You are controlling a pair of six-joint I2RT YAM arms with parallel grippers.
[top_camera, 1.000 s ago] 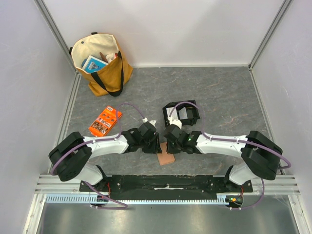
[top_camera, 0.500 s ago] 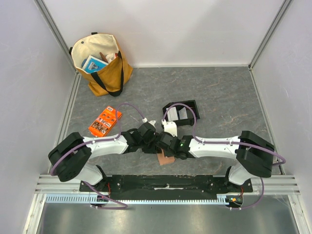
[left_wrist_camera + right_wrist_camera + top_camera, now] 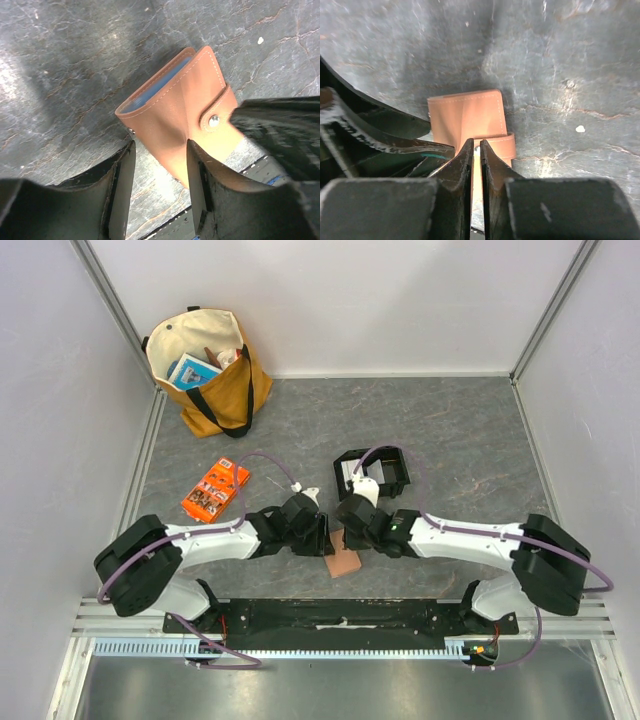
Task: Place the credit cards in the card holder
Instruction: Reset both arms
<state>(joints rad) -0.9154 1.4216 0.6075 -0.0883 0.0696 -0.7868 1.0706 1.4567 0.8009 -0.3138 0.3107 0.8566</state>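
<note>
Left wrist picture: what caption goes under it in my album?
Folded brown card holder on the grey table, left hand's fingers straddling its near edge.

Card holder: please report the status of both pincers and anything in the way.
Left pincer open over card holder. Right pincer nearly closed at its strap, grip unclear. Holder folded on table, strap across it.

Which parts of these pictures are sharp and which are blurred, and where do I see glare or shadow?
Top external: even light, everything sharp, only soft shadows on the table. Left wrist: the card holder is sharp, the right hand is dark and blurred, and glare whitens the table beside it. Right wrist: the right hand is close, dark and out of focus.
</note>
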